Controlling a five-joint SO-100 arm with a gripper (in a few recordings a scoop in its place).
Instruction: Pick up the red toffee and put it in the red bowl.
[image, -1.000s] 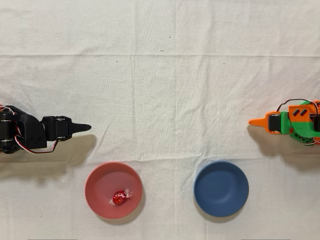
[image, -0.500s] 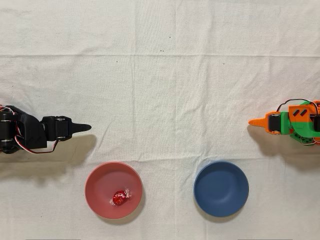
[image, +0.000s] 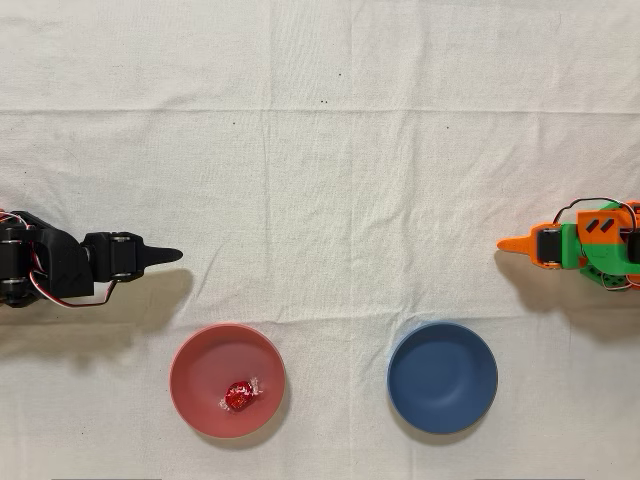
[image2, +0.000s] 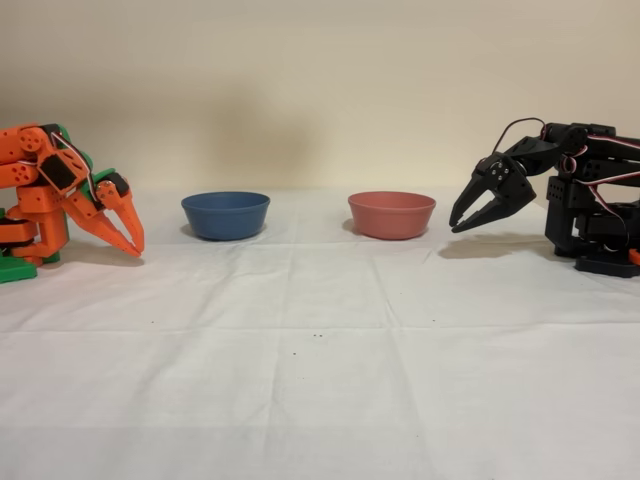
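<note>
Nothing had moved since the earlier frames: arm, bowls and candy all sat where they had been. In the overhead view the red toffee (image: 238, 395) already lay inside the red bowl (image: 200, 352), low in the frame and left of centre, so I judged the job done. My black arm's gripper (image2: 466, 217) hung folded back at the right of the fixed view, its jaws shut and holding nothing, well clear of that bowl's rim (image2: 391, 214). What I worried about was any further command: a reach forward could have clipped the bowl's low wall and slid it across the cloth (image: 330, 150), or tipped the candy out. The bowl looked light, shallow, matte and smooth. The toffee was a small round lump in shiny foil with clear twisted ends, likely slippery. The creased white cloth could bunch up. The blue bowl (image: 442, 377) sat empty lower right, and the orange arm (image: 580, 245) stood idle.
</note>
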